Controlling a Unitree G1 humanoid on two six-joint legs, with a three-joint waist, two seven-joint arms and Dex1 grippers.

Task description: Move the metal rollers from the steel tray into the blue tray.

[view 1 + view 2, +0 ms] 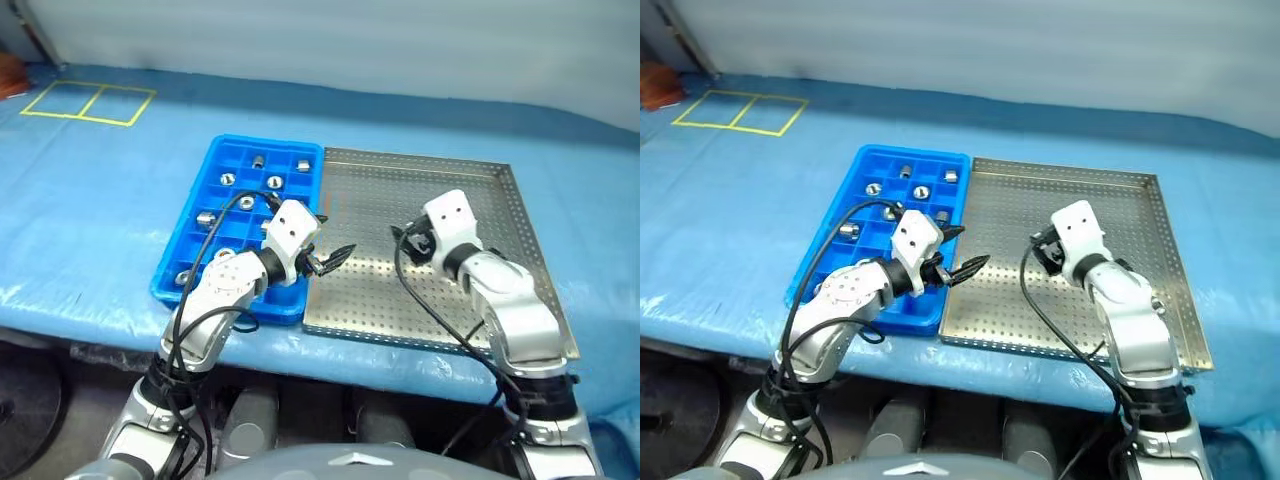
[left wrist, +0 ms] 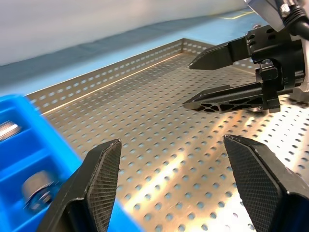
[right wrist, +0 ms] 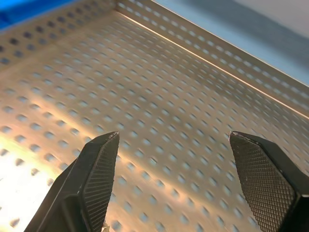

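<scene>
the blue tray (image 1: 196,262) and the steel tray (image 1: 515,215) sit side by side, touching, near the front edge of the tabletop (image 1: 90,200), which has a blue cover. the blue tray is toward the left edge. the metal rollers (image 1: 257,161) lie scattered in separate compartments of the blue tray, several in the far rows and a couple nearer the front. the steel tray's perforated floor shows bare metal where it can be seen.

the left tool (image 1: 331,261) hangs over the seam between the two trays, fingers spread wide and holding nothing. the right tool (image 2: 203,79) hangs over the middle of the steel tray, also spread wide and empty. yellow tape squares (image 1: 88,102) mark the far left corner.
</scene>
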